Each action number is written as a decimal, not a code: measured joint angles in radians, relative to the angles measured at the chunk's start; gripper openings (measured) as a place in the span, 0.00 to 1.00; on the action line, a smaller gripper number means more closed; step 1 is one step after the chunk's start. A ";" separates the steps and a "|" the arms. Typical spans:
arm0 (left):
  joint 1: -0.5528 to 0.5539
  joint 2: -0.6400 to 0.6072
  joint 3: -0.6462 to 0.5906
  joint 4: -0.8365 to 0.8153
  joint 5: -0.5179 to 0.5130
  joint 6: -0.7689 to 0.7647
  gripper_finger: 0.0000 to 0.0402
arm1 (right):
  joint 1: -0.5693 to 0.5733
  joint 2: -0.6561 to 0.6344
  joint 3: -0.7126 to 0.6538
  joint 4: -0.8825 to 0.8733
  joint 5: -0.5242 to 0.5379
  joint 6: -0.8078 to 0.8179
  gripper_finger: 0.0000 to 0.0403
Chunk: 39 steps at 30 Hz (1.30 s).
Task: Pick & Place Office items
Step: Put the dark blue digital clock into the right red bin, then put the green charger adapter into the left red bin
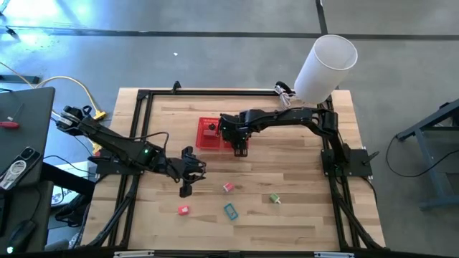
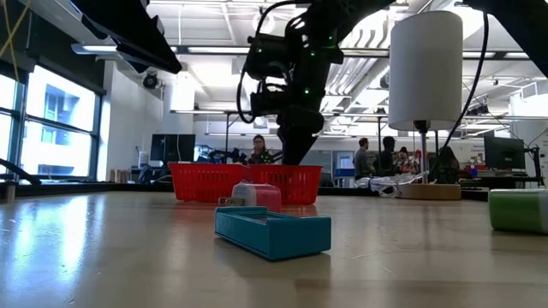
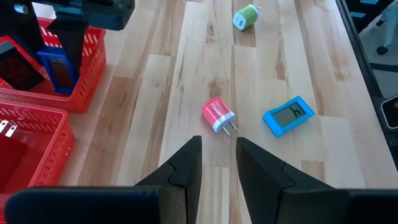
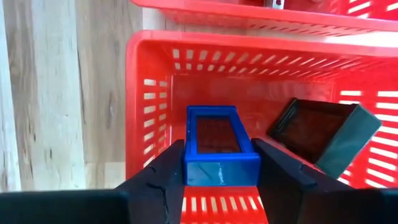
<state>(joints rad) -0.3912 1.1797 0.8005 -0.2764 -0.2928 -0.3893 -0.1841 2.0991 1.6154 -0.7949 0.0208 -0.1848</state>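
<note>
A light wooden table [image 1: 301, 215] seen from above, with two dark robot arms reaching over it. Nearest the front edge lie four small office items, well apart from each other: a red-pink block [image 1: 183, 210], a flat teal rectangular device with a small screen [image 1: 230, 211], a green rounded piece [image 1: 275, 198], and a pale pink plug adapter with two metal prongs [image 1: 228, 188]. Just behind them, toward the table's left, the left gripper [image 1: 188, 179] hangs above bare wood with its two fingers nearly together and nothing between them; the pink adapter lies just ahead of its fingertips. Farther back, near the table's middle, sits a red plastic mesh basket with two compartments [image 1: 207, 140]. The right gripper [image 4: 219, 163] is poised over one compartment, opening around a dark blue rectangular box [image 4: 219, 144] to release it into the basket. A black boxy item [image 4: 323, 132] leans tilted inside that same compartment. At the far right corner stands a tall white cylinder [image 1: 326, 66].
</note>
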 joint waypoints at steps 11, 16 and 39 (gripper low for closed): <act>0.000 0.000 -0.001 -0.001 0.000 0.000 0.23 | 0.000 0.006 -0.003 -0.008 0.004 0.002 0.46; 0.000 0.000 -0.009 -0.001 0.000 0.000 0.23 | 0.003 0.006 -0.003 0.010 0.006 0.003 0.47; 0.001 0.000 -0.015 0.003 -0.026 -0.004 0.23 | 0.160 -0.178 -0.003 -0.045 0.242 -0.019 0.47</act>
<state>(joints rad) -0.3901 1.1801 0.7856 -0.2729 -0.3183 -0.3933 -0.0245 1.9206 1.6127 -0.8399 0.2624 -0.2036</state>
